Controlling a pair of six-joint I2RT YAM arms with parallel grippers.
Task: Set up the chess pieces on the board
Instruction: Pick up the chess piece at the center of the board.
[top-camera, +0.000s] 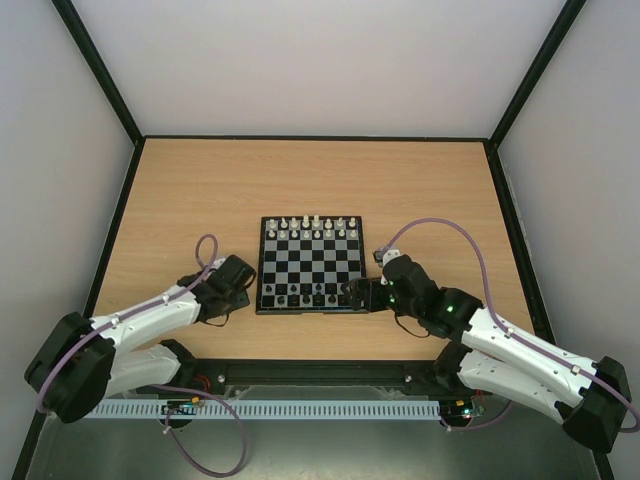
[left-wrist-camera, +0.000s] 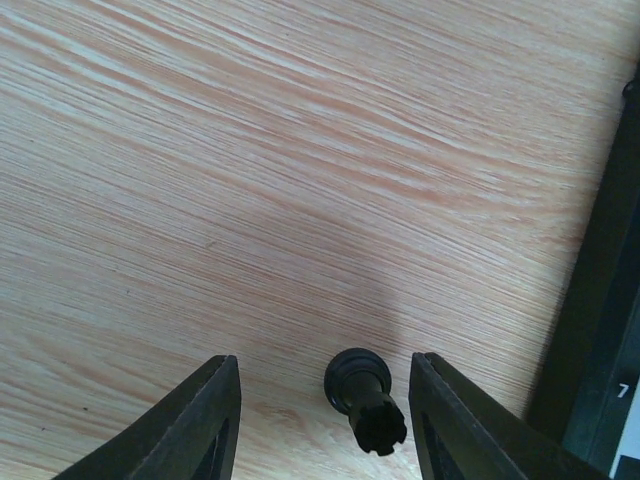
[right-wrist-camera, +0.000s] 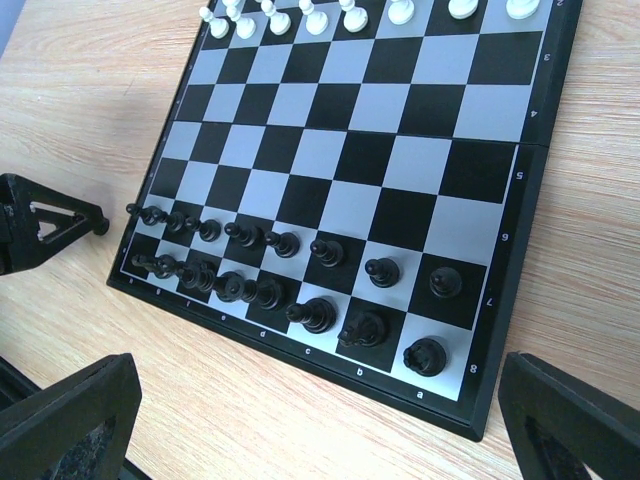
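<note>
The small black castle-topped chess piece (left-wrist-camera: 365, 400) stands upright on the light wooden bench (left-wrist-camera: 250, 150), just left of the black-and-white checked board (top-camera: 310, 265), between the parted, empty fingers of the left end effector (left-wrist-camera: 321, 362), its long axis running along them.

In the right wrist view, white chess pieces (right-wrist-camera: 400, 12) half beyond the top edge

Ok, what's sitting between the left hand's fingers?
A black chess piece standing upright on the table, touching neither finger; the left wrist view shows it.
</note>
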